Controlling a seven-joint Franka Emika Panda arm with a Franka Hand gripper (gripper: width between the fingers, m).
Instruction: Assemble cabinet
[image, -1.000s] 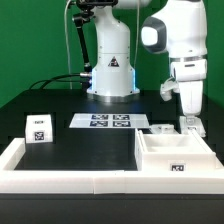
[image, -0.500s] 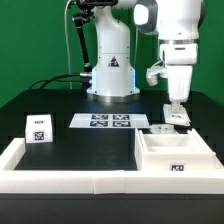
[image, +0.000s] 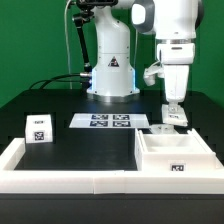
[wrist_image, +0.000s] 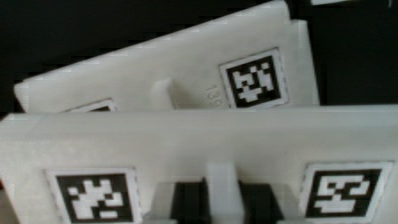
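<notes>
Currently, the cabinet body (image: 160, 165) rests on the worktop (image: 90, 145) at the exterior view's right. Its long axis runs across that view, its open compartment faces up, and one tag sits on its near wall. My end effector (image: 173, 104) points straight down and holds a small insert piece (image: 178, 118) behind the body; its fingers are closed on the piece. Both parts are white plastic bearing black-and-white tags (wrist_image: 254, 78).
</notes>
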